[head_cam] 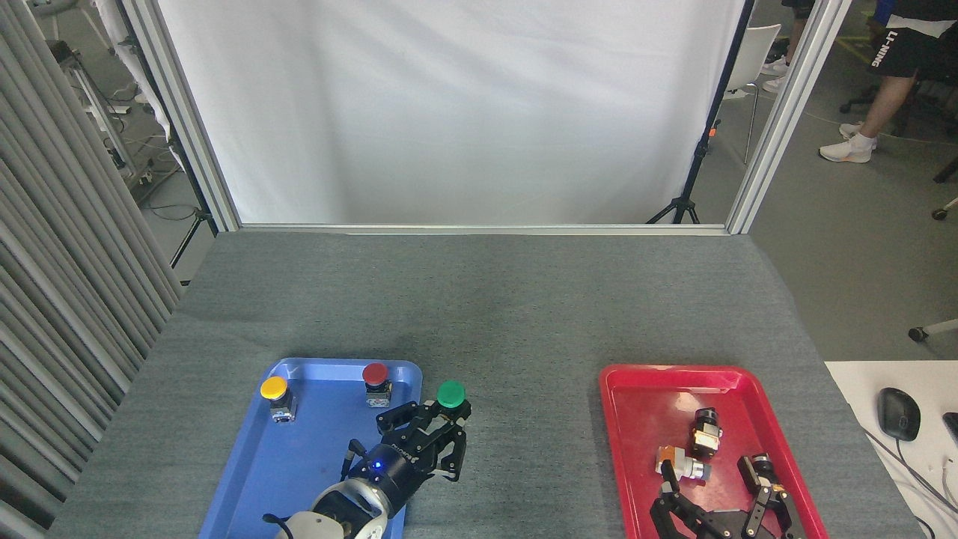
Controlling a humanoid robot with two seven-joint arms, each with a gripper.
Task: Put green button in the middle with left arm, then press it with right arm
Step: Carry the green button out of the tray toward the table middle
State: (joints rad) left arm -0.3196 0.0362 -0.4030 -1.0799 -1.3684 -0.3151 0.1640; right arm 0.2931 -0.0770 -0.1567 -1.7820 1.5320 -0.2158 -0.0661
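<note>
Carry under way, button not yet set down.
My left gripper clamps the green button past the blue tray; right gripper spread wide, press pending.

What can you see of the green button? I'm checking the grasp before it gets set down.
The small push-button with a round flat green cap sits upright at the tips of the left arm's black claw hand, whose fingers close around its dark base, mostly hidden. It is just past the blue plastic tray's right rim, over grey felt cloth; whether it touches the cloth is unclear.
</note>
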